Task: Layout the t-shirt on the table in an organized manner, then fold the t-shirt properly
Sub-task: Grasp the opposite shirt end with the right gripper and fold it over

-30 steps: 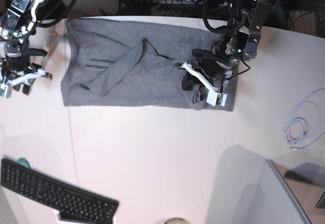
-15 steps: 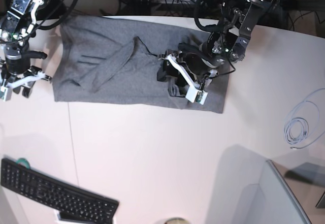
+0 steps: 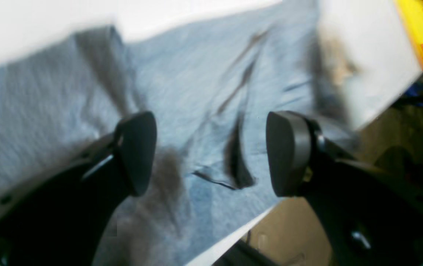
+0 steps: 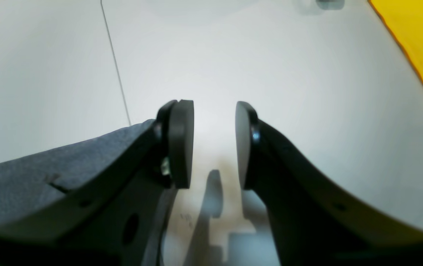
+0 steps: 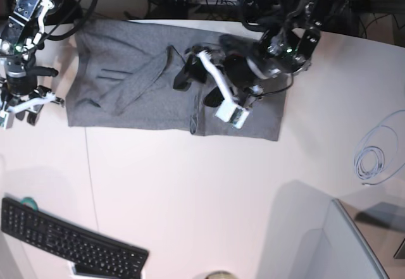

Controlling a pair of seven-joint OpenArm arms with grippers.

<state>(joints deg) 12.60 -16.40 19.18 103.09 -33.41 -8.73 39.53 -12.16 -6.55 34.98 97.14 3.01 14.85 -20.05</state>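
keyboard (image 5: 69, 244): black, near edge of the worktop (image 5: 190, 197), base view only; well apart from the shirt.
cable (image 5: 373, 159): pale coil on the worktop's right side, base view only.
t-shirt (image 5: 145, 83): grey, at the far side of the worktop, its right part folded over toward the middle, a diagonal fold ridge across its left half; bunched dark crease in the middle.
left gripper (image 5: 202, 86): over the shirt's middle, base view shows the arm reaching in from far right.
left fingers (image 3: 137, 151): wide apart, nothing between them; left wrist view shows grey cloth with dark creases under the gap, blurred.
right gripper (image 5: 22, 105): off the shirt's left edge, over bare worktop.
right fingers (image 4: 180, 144): narrow gap, nothing in it; right wrist view shows white worktop through the gap and shirt (image 4: 30, 173) edge just beside the left-hand finger; touching or not, cannot tell.
seam (image 4: 117, 74): thin dark line on worktop, clear in right wrist view, faint in base view.
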